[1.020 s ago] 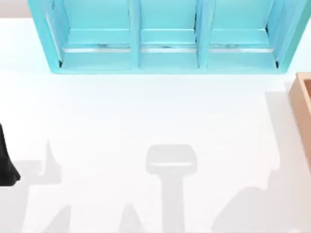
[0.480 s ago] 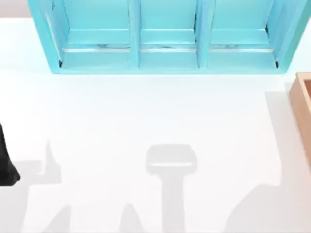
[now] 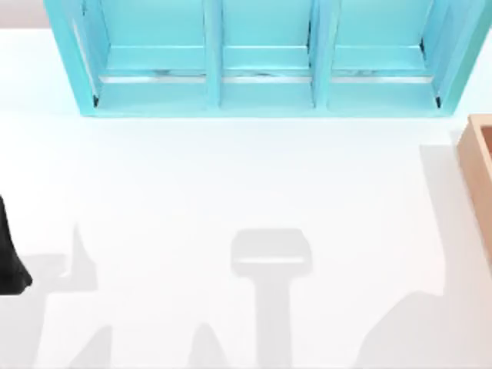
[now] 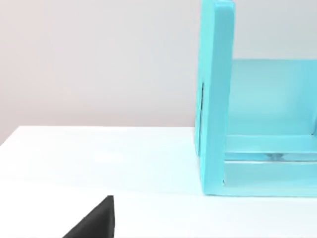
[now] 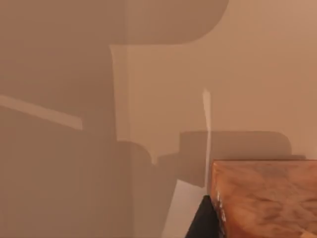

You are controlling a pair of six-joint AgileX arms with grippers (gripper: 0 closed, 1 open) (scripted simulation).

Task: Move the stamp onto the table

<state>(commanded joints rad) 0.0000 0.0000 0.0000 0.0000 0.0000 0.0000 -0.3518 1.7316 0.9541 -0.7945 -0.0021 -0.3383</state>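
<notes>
Broadly, one table (image 3: 231, 177) takes up most of the top view: a smooth, plain white, flat surface crossed by soft grey shadows. At its far edge stands one turquoise shelf unit (image 3: 265, 84), boxy and straight-walled, divided by two upright panels into three compartments. One tan wooden box (image 3: 478, 177) sits at the table's right edge, cut off by the frame, with only a rim and a slice of the inside to be seen. The black left arm (image 3: 8, 261) rests at the table's left edge; the left wrist view catches a black wedge of the left gripper (image 4: 94, 223) low over the table, and I cannot tell whether it is open or closed. In the right wrist view one stamp (image 5: 265, 198), a glossy, grained light-brown block with square edges, lies among flat tan surfaces. A black part of the right gripper (image 5: 203, 223) is just beside it. That claw's state cannot be told, nor the stamp's long axis or heading.
</notes>
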